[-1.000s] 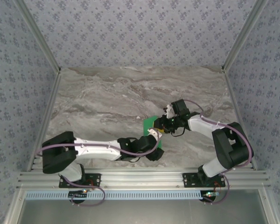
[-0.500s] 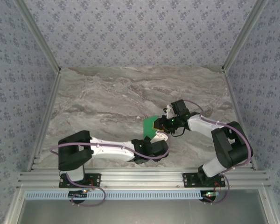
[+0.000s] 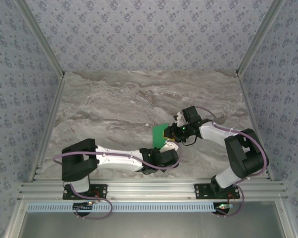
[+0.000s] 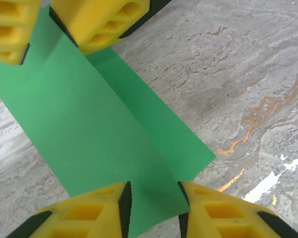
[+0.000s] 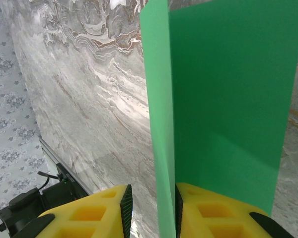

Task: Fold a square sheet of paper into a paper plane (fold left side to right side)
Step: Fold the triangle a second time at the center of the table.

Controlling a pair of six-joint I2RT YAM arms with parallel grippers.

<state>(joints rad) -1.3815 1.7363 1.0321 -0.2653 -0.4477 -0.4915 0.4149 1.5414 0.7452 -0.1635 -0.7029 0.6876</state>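
Two hands meet over the marble surface (image 3: 114,109), right of its centre, with the square sheet of paper (image 3: 160,133) held between them, partly folded. Step in hand, by judgement: bring the left side over onto the right. Align the edges before pressing, and keep the sheet taut without tearing it. The right hand (image 5: 150,208) is nearly closed, its jaws around one end. The left hand (image 4: 152,210) straddles the opposite end with narrow jaws; a firm pinch cannot be confirmed. The left wrist view reveals the crease (image 4: 134,129) and both layers; overhead, these are too small to read.

One square sheet of paper (image 4: 104,129), two end effectors noted, left end effector (image 4: 151,208), right end effector (image 5: 149,213), one bench (image 3: 114,99).
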